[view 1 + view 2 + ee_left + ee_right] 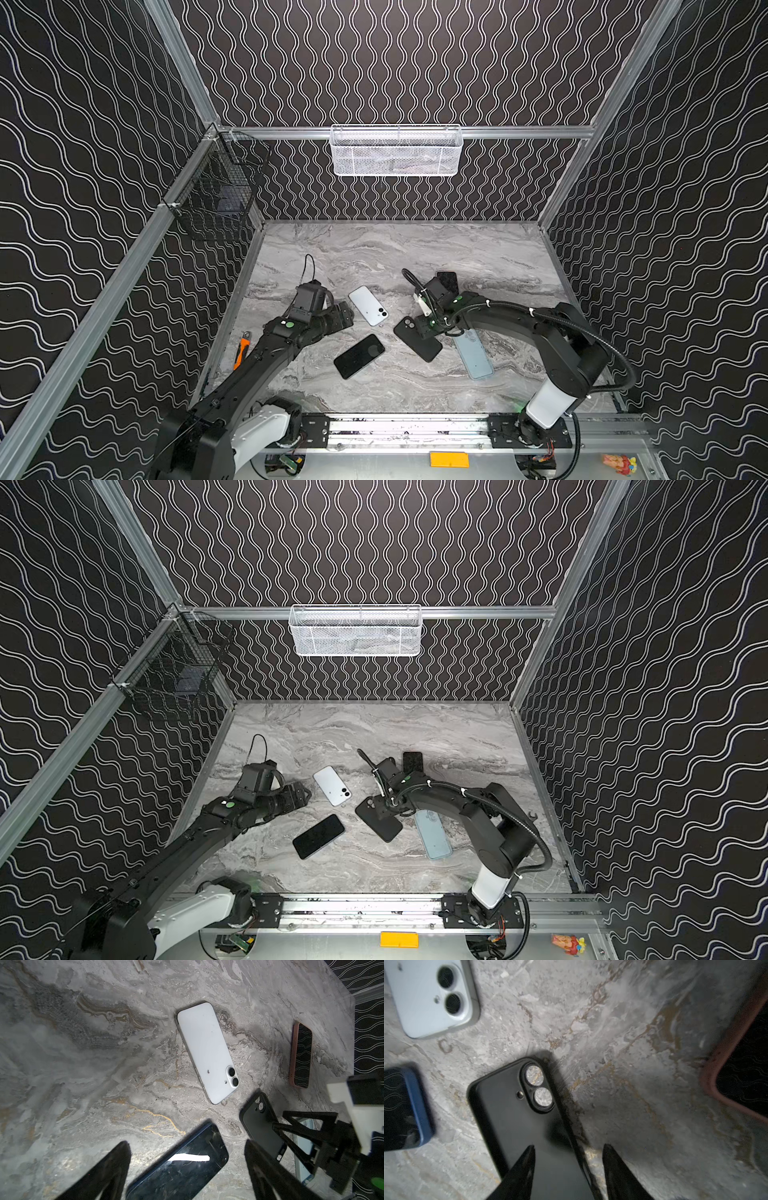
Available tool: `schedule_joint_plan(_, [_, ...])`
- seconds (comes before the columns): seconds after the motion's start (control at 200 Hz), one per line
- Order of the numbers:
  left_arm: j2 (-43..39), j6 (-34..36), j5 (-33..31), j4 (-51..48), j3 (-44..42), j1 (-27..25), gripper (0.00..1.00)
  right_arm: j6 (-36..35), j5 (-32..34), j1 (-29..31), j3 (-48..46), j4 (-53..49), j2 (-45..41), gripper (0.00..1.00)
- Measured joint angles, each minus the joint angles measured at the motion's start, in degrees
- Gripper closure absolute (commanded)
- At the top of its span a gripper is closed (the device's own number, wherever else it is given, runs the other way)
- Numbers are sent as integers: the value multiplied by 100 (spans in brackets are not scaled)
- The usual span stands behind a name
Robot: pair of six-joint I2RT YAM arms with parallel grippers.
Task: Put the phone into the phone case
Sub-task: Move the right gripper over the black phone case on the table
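Right gripper (569, 1145), jaws half open, straddles a long edge of the black case (517, 1126) at table (415, 253) centre, long axis slanting toward the front-right corner; left gripper (187, 1142), wide open, hangs by the dark phone (180, 1169), nearer the left edge.

Matt black case (508, 1122), glossy glass-fronted dark phone (180, 1167), smooth marble-look tabletop (374, 249).

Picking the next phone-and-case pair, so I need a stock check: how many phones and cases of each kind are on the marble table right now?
Bare phones: 2 (white flat phone, camera side up; blue-edged phone, dark screen up)
Empty cases: 2 (black soft case; light blue translucent case)
Phones already cased: 1 (dark-screened phone in reddish-brown case)
Total: 5
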Motion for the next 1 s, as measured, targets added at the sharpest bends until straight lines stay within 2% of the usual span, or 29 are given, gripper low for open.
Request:
schedule_joint_plan(0.18, [9, 11, -9, 9, 127, 2, 9, 37, -17, 37, 98, 22, 188, 50])
schedule_joint_plan(0.29, [-20, 22, -13, -2, 131, 11, 8, 37, -17, 44, 179, 15, 232, 54])
schedule_joint_plan(0.465, [-44, 33, -28, -20, 133, 44, 7, 20, -15, 44, 352, 9, 321, 66])
schedule_joint_plan(0.576, [-17, 48, -24, -28, 142, 48, 7, -7, -15, 44, 442, -9, 437, 67])
schedule_joint_plan(0.841, [-20, 201, 116, -13, 199, 81, 10, -20, 94, 46, 557, -140, 278, 46])
schedule_joint_plan(0.996, [35, 660, 341, -17, 575, -101, 11, 313, 289, 42, 551, -417, -273, 45])
